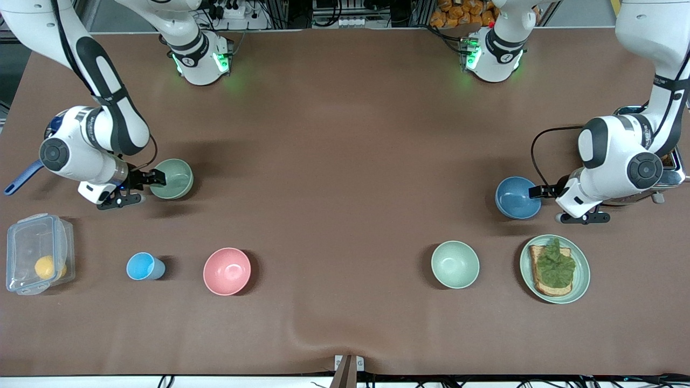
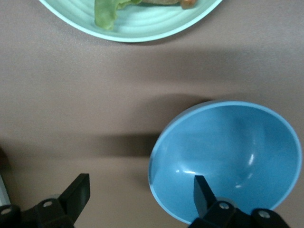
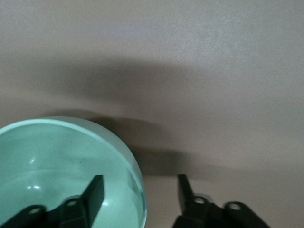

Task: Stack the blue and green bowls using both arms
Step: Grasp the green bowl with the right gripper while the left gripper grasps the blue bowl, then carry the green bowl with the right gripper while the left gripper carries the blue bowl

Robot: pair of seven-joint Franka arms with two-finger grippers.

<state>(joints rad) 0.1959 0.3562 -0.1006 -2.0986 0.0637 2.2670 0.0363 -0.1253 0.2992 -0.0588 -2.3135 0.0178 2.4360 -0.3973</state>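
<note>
We are listing the following on the brown table (image 1: 345, 161).

- Lower part of the frame, toward the right arm's end: a clear lidded container (image 1: 38, 237) is holding a yellow round item (image 1: 45, 266); a light-blue cup (image 1: 144, 266) is standing beside it, then a pink bowl (image 1: 227, 271).
- Lower part, toward the left arm's end: a pale mint bowl (image 1: 455, 264) is sitting beside a pale-green plate (image 1: 582, 269), which is carrying toast (image 1: 550, 289) topped with lettuce (image 1: 556, 265).
- Middle height, at the frame's edges: a blue handle (image 1: 21, 178) is showing at the right arm's end, and a metallic appliance (image 1: 674, 173) at the left arm's end.
</note>
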